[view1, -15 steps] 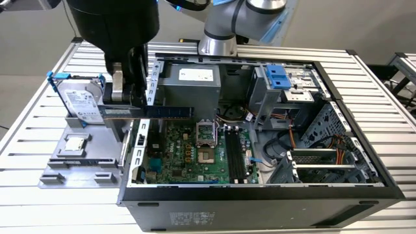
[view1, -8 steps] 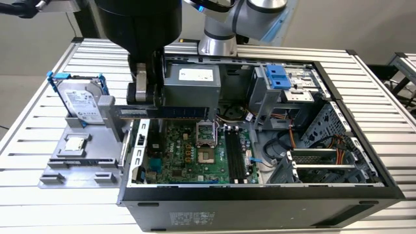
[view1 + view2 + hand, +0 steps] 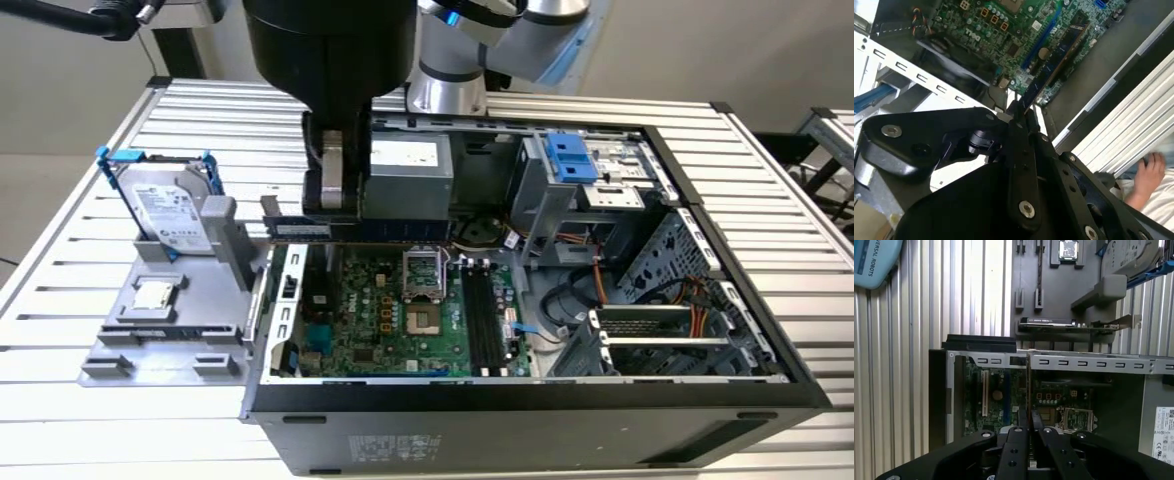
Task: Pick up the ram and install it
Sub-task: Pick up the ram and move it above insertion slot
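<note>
Pincer [image 3: 336, 200] clenched on the ram [image 3: 307, 229], holding it on edge over the open computer case [image 3: 534, 395], above the motherboard [image 3: 400, 315] beside the grey power supply [image 3: 407, 168] and apart from the black slots [image 3: 483, 318]. In the first wrist view the case's perforated rail [image 3: 1089, 361] crosses behind the stick's far end. By the worktop's [image 3: 787, 200] edge at the exterior view's left, the hard drive [image 3: 167, 205] stands on its grey holder [image 3: 160, 340].

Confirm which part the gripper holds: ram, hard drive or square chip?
The ram: the thin bluish stick clamped in the gripper over the open case. The hard drive and square chip sit on the grey holder outside it.
</note>
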### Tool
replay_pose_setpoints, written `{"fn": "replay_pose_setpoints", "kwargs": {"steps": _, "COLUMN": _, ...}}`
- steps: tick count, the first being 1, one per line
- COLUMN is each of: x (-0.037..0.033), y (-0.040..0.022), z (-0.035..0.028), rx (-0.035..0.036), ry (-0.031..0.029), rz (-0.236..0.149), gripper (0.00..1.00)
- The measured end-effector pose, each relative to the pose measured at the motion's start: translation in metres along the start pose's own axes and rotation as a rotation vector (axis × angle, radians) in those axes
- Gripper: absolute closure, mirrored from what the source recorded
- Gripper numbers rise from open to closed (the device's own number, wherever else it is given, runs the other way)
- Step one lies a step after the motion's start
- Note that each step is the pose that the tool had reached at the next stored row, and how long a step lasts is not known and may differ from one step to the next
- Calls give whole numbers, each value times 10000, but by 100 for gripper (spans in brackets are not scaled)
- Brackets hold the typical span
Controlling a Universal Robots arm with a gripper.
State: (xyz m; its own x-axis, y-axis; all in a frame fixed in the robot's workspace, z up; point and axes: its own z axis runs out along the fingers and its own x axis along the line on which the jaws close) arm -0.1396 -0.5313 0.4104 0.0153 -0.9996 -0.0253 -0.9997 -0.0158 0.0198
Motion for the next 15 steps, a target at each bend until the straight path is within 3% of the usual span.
{"fn": "replay_pose_setpoints", "kwargs": {"steps": 15, "x": 6, "y": -366, "z": -8, "rx": -2, "ry": 1, "rz": 0, "gripper": 100}}
